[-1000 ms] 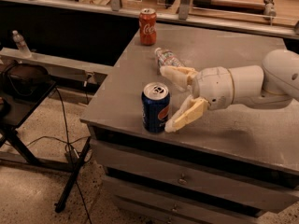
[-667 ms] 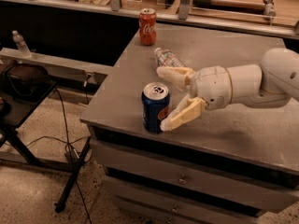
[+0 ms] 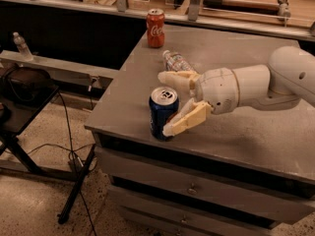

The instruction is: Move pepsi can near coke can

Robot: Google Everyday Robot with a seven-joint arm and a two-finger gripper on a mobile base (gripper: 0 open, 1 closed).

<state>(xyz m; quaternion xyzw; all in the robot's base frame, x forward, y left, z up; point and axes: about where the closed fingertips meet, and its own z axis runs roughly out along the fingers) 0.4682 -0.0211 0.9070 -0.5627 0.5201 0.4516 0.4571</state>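
Centre frame on bench (image 3: 246, 136): upright pepsi can (image 3: 160, 116) between spread fingers of end effector (image 3: 165, 103), unclenched. Coke can (image 3: 155, 27) upper centre, well apart.

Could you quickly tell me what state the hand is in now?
The hand is open, straddling the pepsi can near the front edge of the table.

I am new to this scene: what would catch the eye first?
The white gripper sits open around the pepsi can at the front edge of the table. Behind it, a clear bottle lies on its side, and the coke can stands at the far edge.
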